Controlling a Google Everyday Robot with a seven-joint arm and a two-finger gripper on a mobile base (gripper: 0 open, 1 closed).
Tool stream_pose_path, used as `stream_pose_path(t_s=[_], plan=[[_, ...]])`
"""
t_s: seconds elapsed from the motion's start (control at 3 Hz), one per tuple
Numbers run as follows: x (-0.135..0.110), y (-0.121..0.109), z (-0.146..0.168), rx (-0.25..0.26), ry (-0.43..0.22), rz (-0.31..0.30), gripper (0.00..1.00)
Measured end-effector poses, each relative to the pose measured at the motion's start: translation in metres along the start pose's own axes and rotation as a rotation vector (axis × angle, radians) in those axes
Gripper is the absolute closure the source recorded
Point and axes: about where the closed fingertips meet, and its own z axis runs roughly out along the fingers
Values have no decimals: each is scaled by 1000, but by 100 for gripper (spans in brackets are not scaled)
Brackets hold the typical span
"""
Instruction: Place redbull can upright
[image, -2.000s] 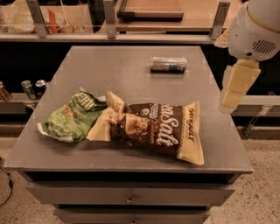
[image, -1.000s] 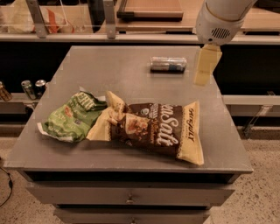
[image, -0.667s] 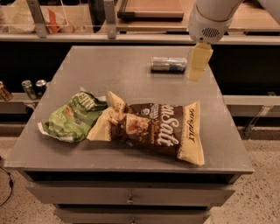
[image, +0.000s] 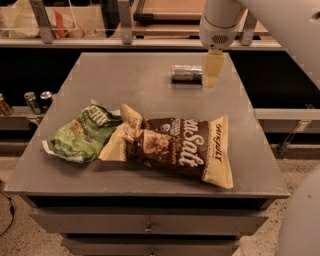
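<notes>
We count one redbull can (image: 186, 73). It is a slim metal cylinder, silver and dark on its body, and it lies on its side toward the far edge of the bench (image: 125, 75), with its length running left to right. Its right end is hidden behind the gripper (image: 210, 76). The gripper hangs from a white, rounded arm housing and shows as a pale, flat, yellowish slab pointing down in front of that end of the can. We cannot tell whether it touches the can, nor whether it is spread or pressed together.

Nearer to us, well apart from the can, lie two snack bags, both flat and crinkled. The green bag (image: 82, 134) is on the left, creased and glossy. The brown bag (image: 180, 147) is on the right, has cream ends and large pale lettering, and its crumpled left end overlaps the green bag's edge.

The bench top is a single grey, matte, square slab with drawer fronts below it.

Off to the left, on a lower ledge, stand two small dark cans (image: 39, 100) with silver tops, upright and side by side.
</notes>
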Motion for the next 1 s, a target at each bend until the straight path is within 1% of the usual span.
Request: stream_pose_path(t_s=[0.33, 0.67, 1.0], plan=[[-3, -20, 20, 17, 17, -5, 0], [-12, -36, 34, 31, 16, -16, 0], [-22, -47, 47, 31, 9, -28, 0]])
